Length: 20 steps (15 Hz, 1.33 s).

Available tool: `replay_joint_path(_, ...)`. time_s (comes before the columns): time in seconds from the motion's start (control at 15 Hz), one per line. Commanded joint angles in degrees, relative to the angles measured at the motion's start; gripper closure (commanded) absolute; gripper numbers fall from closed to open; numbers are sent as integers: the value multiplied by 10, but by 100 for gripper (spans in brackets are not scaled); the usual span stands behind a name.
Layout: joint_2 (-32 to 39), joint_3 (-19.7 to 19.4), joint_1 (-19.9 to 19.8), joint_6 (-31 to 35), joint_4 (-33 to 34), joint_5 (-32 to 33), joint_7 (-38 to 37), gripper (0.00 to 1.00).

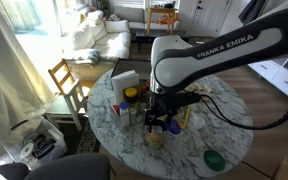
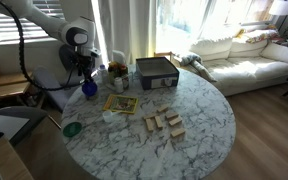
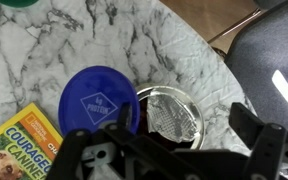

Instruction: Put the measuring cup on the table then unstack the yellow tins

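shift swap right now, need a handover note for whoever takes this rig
The gripper is open and empty, hovering over the yellow tins.
The yellow tins stand on the table beside a blue disc; only one shows, so they look stacked.
The measuring cup is on the table beside the book.
Done: nothing evident.
Left: unstack the tins.
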<state>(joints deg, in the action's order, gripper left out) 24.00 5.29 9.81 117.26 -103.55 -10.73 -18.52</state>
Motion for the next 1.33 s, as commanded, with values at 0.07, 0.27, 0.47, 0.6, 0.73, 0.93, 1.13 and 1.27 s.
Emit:
replay_joint_path(0.07,6,6,0,-19,6,-5,8,0)
replay_joint_path(0.27,7,11,3,-22,11,-5,8,0)
replay_joint_path(0.47,9,13,8,-22,14,-4,3,0)
replay_joint_path(0.6,13,14,10,-17,17,-3,6,0)
replay_joint_path(0.73,19,13,11,-16,25,-1,7,0)
replay_joint_path(0.93,30,12,12,-17,39,3,9,0)
replay_joint_path(1.13,43,12,13,-18,54,5,10,0)
replay_joint_path(1.27,50,11,13,-17,62,5,10,0)
